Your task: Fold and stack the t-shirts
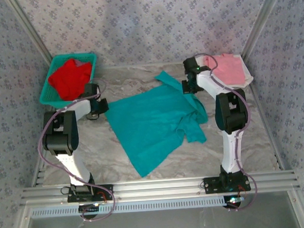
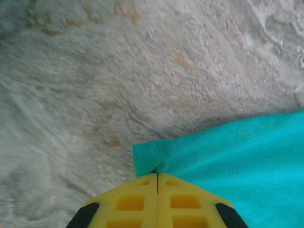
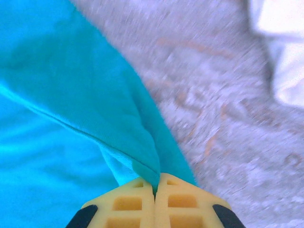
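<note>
The teal t-shirt [image 1: 152, 121] lies spread and rumpled mid-desk [image 1: 257, 138]. Left jaws are closed on its left corner; right jaws clamp a fold at its far edge. Bare desk borders its near side.

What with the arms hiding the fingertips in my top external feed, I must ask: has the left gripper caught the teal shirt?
Observer: Yes. In the left wrist view the left gripper is shut on a hemmed corner of the teal t-shirt.
Operator: And the right one?
Observer: The right gripper is shut on a bunched fold of the same shirt's edge.
Operator: Any other cloth caught?
Observer: No; the white cloth lies apart, bare table between.
</note>
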### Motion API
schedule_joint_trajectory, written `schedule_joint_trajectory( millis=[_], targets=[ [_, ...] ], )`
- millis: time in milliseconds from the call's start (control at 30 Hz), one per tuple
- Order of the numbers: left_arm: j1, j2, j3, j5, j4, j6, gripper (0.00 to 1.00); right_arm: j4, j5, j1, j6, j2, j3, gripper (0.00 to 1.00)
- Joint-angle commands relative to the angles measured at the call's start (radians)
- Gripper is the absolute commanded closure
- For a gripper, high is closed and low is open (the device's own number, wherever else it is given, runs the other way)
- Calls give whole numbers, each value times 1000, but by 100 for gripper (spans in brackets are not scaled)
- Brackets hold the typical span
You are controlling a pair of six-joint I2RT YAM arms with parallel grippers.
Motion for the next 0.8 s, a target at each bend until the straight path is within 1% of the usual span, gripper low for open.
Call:
schedule_joint_trajectory(
  millis=[0,233,267,300,333,433,500,533,600,700,767],
  targets=[
    [15,8,85,-16,-43,29,100,-33,-46,-55,35,24,93,100],
    [14,61,195,-22,-87,40,100,-75,-48,-134,65,151,276,100],
    [11,63,202,-19,-89,43,100,-81,-49,-142,66,161,294,93],
    [7,64,210,-16,-92,46,93,-91,-51,-147,67,171,312,73],
    [3,65,219,-10,-99,51,80,-101,-51,-150,70,178,324,64],
    [-21,48,228,-23,-118,59,68,-113,-37,-151,68,168,327,62],
    [-39,21,216,-35,-118,51,55,-118,-16,-146,73,148,317,61],
    [-49,2,207,-35,-110,47,52,-112,-11,-142,73,130,300,61],
    [-72,-31,197,-42,-114,31,50,-82,-5,-131,64,89,254,60],
    [-121,-75,170,-32,-97,8,49,18,-90,-92,17,38,172,60],
    [-161,-81,161,-4,-78,-11,49,37,-131,-56,-24,48,175,60]
  ],
)
